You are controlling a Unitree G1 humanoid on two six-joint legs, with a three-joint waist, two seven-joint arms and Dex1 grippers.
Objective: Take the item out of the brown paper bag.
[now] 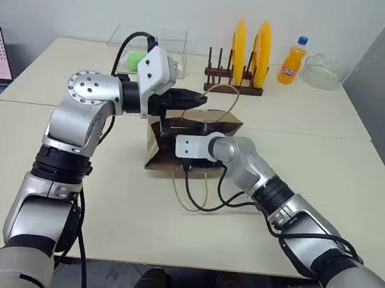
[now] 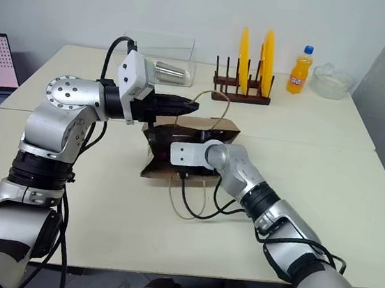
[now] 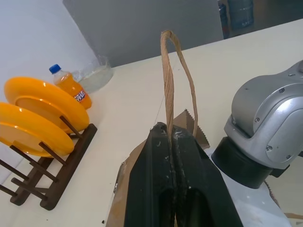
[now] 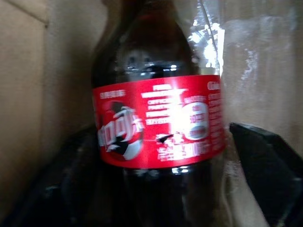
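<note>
the right gripper [image 4: 156, 189] reaches into the brown paper bag [image 1: 159, 155], jaws spread around the cola bottle [image 4: 158, 118]. left gripper [image 3: 171, 142] pinches the bag's far handle [image 3: 168, 80] closed.

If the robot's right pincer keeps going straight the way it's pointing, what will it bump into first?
Most likely the cola bottle inside the brown paper bag. The right pincer points straight at its red label, fingers either side. Whether they already touch is unclear.

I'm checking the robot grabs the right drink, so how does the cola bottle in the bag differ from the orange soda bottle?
The cola bottle is dark with a red label; the orange soda bottle is orange with a blue cap. The cola sits inside the brown paper bag; the orange soda stands upright on the table. Both are clear plastic.
</note>
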